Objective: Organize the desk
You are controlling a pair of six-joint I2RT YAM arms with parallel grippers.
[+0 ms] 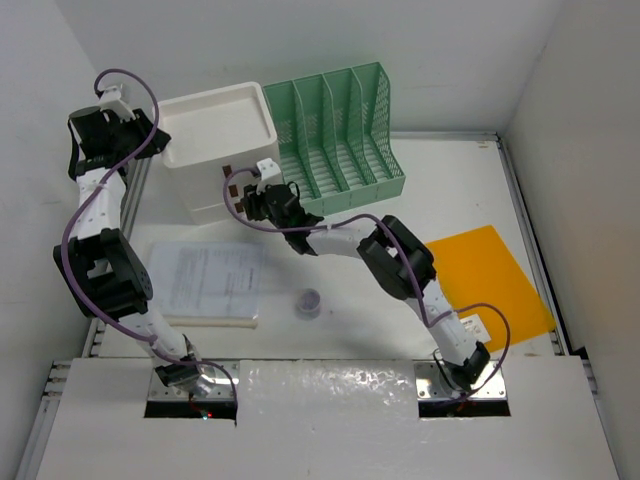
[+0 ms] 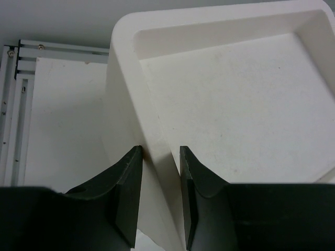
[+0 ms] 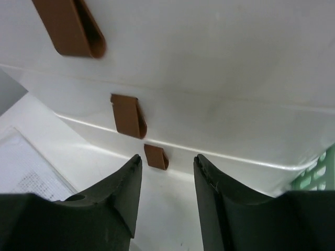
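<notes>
From above, your right gripper [image 3: 167, 159] half hides the front of the one drawer box [image 1: 215, 125], gaping empty before three brown handles [image 3: 128, 115], while your left gripper [image 2: 160, 149] pinches its rim.

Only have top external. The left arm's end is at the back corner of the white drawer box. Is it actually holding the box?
Observer: Looks so. On the left gripper, the jaws straddle the top rim of the drawer box, one outside and one inside the tray. The rim fills the gap.
Operator: Right one on a handle?
Observer: No. On the right gripper, the jaws are open with nothing between them.
Operator: Aimed where?
Observer: Three brown handles face it. The smallest handle lines up in the gap, but I can't tell the distance.
</notes>
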